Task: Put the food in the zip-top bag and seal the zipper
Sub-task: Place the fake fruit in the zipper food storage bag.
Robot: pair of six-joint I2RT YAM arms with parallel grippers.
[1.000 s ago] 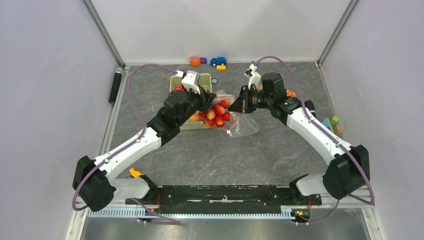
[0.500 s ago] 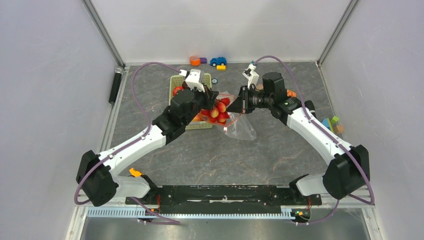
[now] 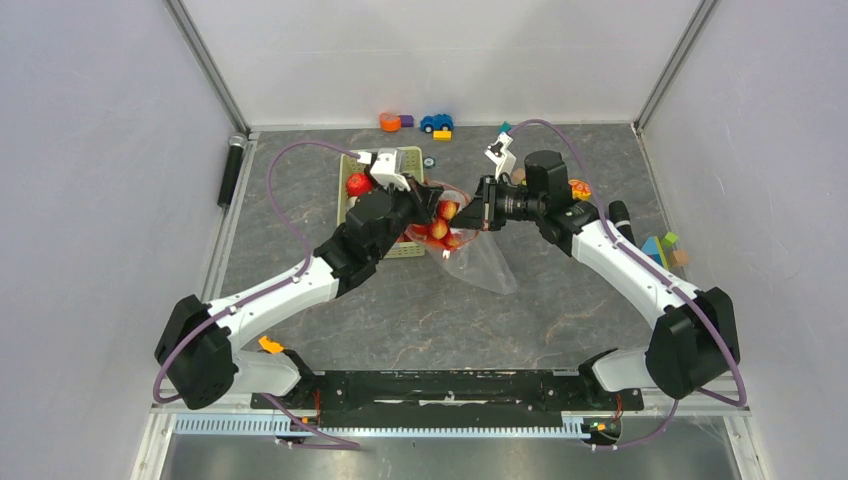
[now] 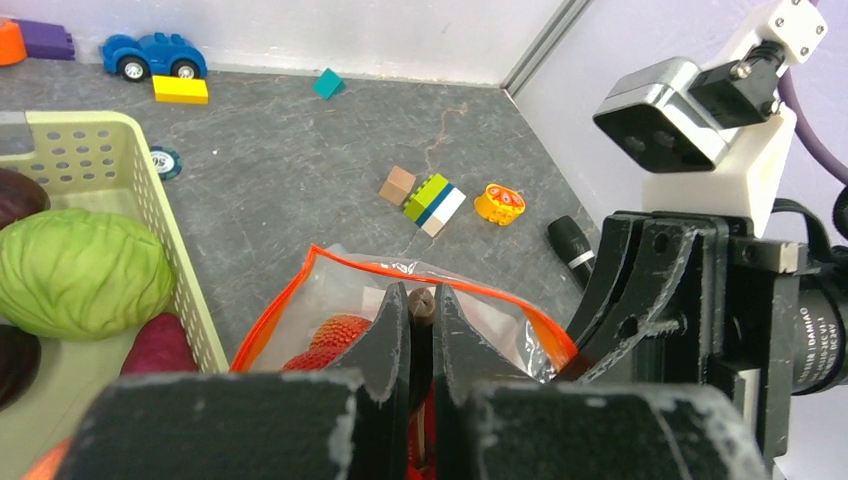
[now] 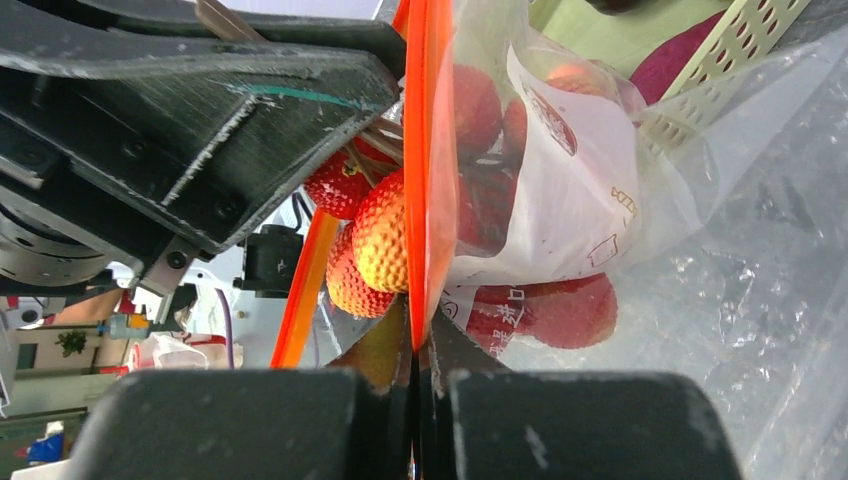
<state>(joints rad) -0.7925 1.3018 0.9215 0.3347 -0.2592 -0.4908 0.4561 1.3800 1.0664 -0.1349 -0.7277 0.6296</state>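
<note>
Lychees [image 5: 380, 235]: stem pinched in L claw [image 4: 420, 300], inside zip-top bag [image 3: 480, 262] mouth just R of basket [image 3: 350, 160] | R claw [image 5: 418, 330] clamped on zipper [image 5: 425, 150], holding mouth open | bag belly below L claw; drop next.

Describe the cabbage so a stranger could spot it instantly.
On the far half of the table, just left of the bag, sits a pale green slotted basket. Inside it lies the cabbage, a big, round, veined ball of light green. Its neighbours in the basket are smaller purple pieces.
</note>
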